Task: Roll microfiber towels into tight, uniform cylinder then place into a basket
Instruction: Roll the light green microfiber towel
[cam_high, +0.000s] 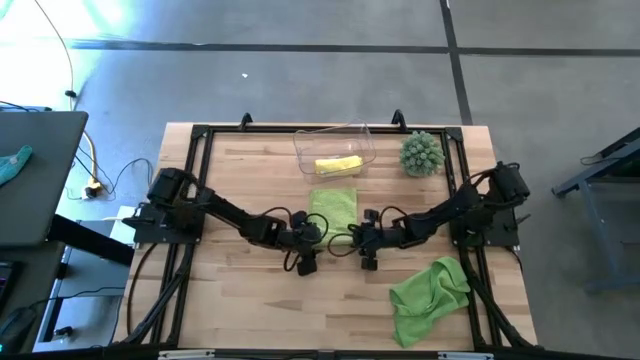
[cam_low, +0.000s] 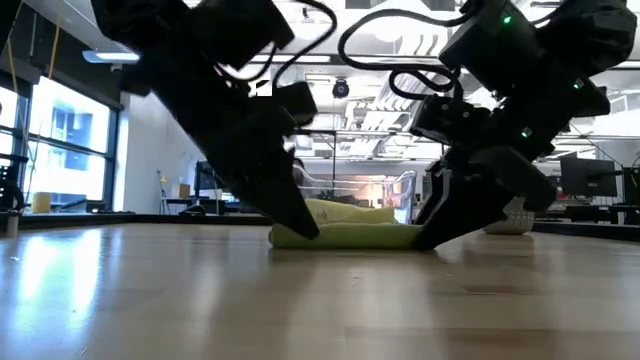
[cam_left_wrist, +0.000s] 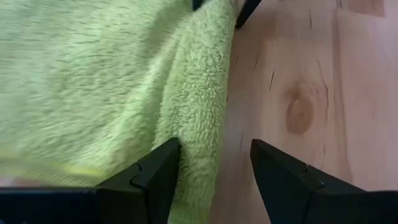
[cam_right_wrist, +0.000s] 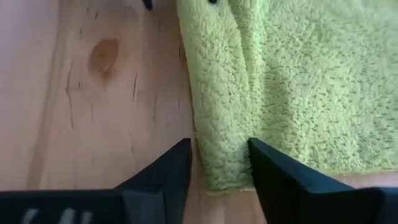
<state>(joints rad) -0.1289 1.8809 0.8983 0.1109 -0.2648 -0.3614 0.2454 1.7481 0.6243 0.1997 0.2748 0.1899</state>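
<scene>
Going L to R across the table: your left gripper (cam_high: 312, 238) sits at the near-left corner of the lime towel (cam_high: 333, 210) laid flat mid-table. In the left wrist view its fingers (cam_left_wrist: 155, 177) stand apart, straddling the towel's folded near edge (cam_left_wrist: 199, 124): one finger on the cloth, the other over bare wood. No clamp yet.

Your right gripper (cam_high: 362, 240) mirrors it at the near-right corner. Fingers (cam_right_wrist: 273, 171) apart w/ the rolled lip (cam_right_wrist: 214, 124) between them; looks partway to closing, not yet pinched, as far as I can tell.

Further R, the second lime towel (cam_high: 428, 296) lies crumpled near the front-right edge. Behind, the basket (cam_high: 335, 150) already holds a yellow roll (cam_high: 338, 165); the spiky plant (cam_high: 421, 153) is just beside it.

Risks, my read:
- The two sides aren't matched. If one bites before the other, the roll starts skewed and you get a cone, not a cylinder.
- Left finger over wood may grab only the top layer, so the fold slips out and the roll goes loose.
- Fingertips pressing the table could drag the whole towel instead of turning the edge.

Views: only the wrist cams show finger gap and cloth layering. The low view (cam_low: 345, 235) shows both tips down at table level and the lip's thickness, but no gap. Only the high view shows the spare towel.
</scene>
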